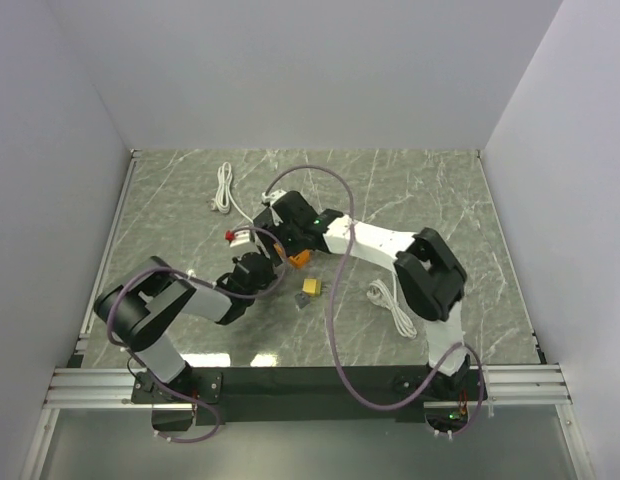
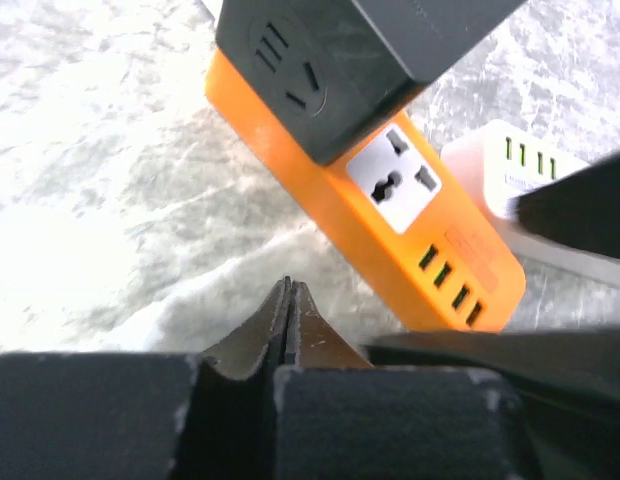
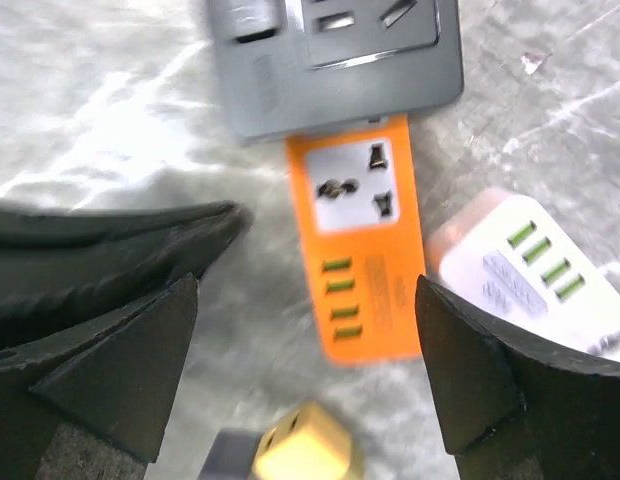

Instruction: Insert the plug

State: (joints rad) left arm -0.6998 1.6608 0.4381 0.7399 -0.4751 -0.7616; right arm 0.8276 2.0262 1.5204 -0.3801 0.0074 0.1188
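An orange power strip [image 3: 355,250] lies on the marble table, also seen from above [image 1: 301,257]. A dark grey plug block [image 3: 330,60] sits on its far end socket; the left wrist view shows this plug block [image 2: 340,60] too. My right gripper [image 3: 305,300] hangs open above the strip, its fingers on either side and touching nothing. It is under the arm in the top view [image 1: 290,242]. My left gripper [image 2: 288,285] is shut and empty, just beside the strip's long side [image 1: 268,272].
A yellow adapter [image 3: 305,450] with a grey piece lies loose just past the strip's near end [image 1: 311,287]. A white USB strip [image 3: 540,270] lies beside the orange one. White cables lie at the back left [image 1: 225,190] and the right [image 1: 390,305].
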